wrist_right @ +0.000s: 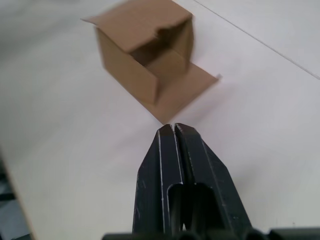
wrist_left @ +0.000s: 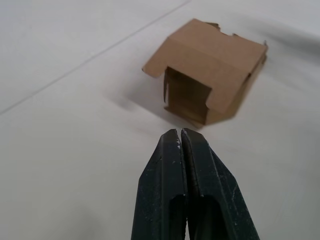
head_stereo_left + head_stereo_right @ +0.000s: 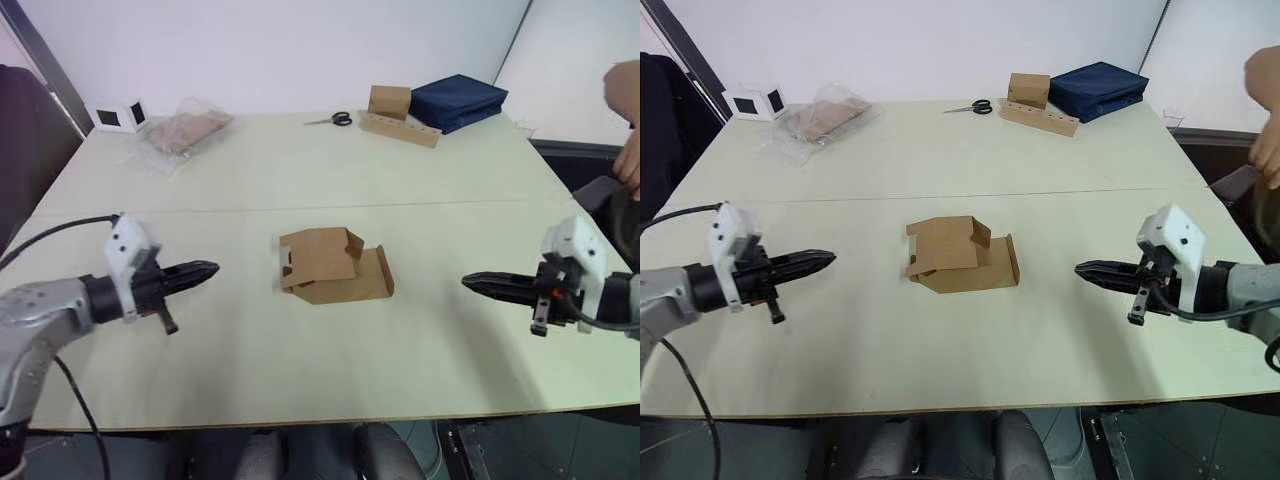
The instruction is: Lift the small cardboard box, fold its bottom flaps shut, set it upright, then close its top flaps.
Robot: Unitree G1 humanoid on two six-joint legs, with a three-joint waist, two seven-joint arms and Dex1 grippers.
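Left eye view: small cardboard box (image 3: 335, 267) between both tools.

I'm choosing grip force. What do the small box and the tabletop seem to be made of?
The small cardboard box looks like plain brown matte cardboard; its thin flaps hang open. The table seems a smooth, pale, hard laminate, though the look leaves that open.

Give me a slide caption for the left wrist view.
Shut left gripper pointing at the small cardboard box, lying open-ended on the table.

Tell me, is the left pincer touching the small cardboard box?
Apart. In the left eye view, bare table lies between the left pincer and the small cardboard box; the left wrist view shows the same gap.
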